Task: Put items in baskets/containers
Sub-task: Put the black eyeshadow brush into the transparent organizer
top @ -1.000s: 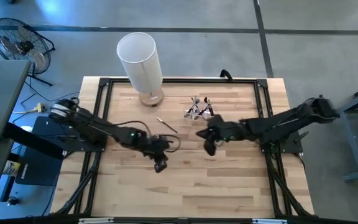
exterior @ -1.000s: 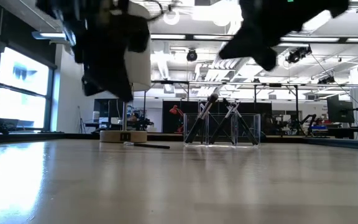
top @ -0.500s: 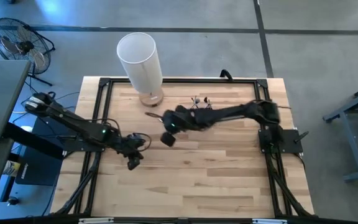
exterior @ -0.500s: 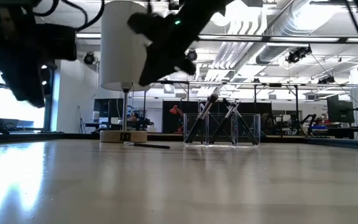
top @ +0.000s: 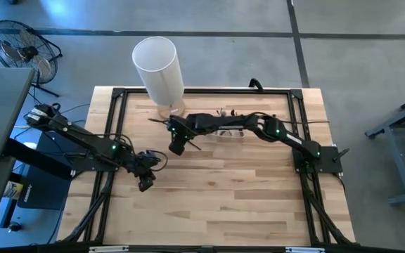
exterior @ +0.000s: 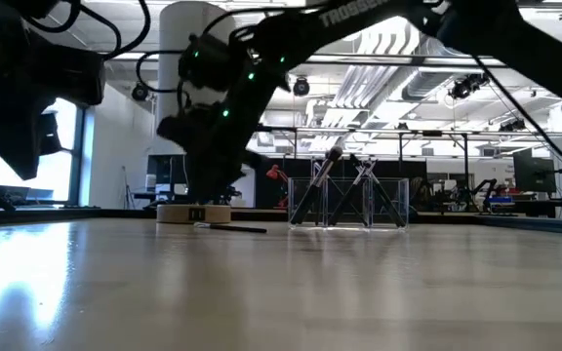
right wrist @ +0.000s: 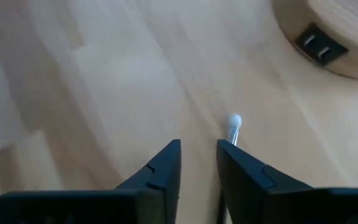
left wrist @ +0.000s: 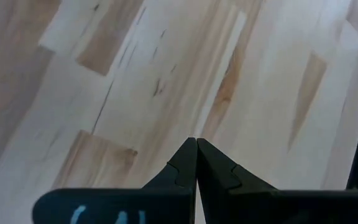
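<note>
One loose dark brush [exterior: 237, 228] lies flat on the table near the white cylinder's wooden base; its pale end [right wrist: 234, 122] shows in the right wrist view. My right gripper [top: 176, 146] [right wrist: 197, 155] is open and low over it, and the brush lies partly under one finger, its dark handle showing at the edge of the gap. The clear holder [exterior: 349, 203] stands on the table farther right, with several brushes leaning inside it; in the high view my right arm covers most of it. My left gripper [top: 144, 185] [left wrist: 196, 146] is shut over bare wood at the left. My right gripper comes down slanting at the loose brush. The brush's pale end [right wrist: 234, 122] runs under one finger [right wrist: 241, 171]. I cannot tell whether that finger touches it.
The tall white cylinder [top: 159, 67] on its wooden base [right wrist: 328, 37] stands at the table's far left, close to my right gripper. A black frame [top: 118, 95] runs round the table. Bare wood fills the near half.
My right arm has swung from the table's right-centre leftward past the holder to the loose brush by the cylinder's base, and has come down low. My left gripper has drawn back toward the table's left edge. The loose brush and the holder have stayed put.
</note>
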You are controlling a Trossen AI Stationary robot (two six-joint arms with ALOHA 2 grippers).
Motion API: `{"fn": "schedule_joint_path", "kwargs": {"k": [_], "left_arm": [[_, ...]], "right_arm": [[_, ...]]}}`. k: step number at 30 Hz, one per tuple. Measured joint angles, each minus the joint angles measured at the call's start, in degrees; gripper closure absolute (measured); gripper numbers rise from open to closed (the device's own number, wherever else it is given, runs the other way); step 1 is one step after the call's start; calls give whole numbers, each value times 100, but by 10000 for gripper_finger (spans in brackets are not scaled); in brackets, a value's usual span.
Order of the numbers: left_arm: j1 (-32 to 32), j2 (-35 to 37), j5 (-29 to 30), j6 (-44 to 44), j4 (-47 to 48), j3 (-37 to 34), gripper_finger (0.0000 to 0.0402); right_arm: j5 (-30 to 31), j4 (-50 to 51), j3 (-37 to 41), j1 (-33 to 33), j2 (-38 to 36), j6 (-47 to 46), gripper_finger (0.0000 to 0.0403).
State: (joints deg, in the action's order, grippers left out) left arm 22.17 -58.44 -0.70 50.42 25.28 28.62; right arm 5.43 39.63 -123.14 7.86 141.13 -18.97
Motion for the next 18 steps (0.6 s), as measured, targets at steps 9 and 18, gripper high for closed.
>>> {"fn": "schedule_joint_path", "kwargs": {"k": [9,18], "left_arm": [[0,27,33,43,146,-2,401],[0,25,104,111,153,-2,401]], "right_arm": [[240,-439,103,193,128,382,270],[307,-612,115,199,411,579,269]]}}
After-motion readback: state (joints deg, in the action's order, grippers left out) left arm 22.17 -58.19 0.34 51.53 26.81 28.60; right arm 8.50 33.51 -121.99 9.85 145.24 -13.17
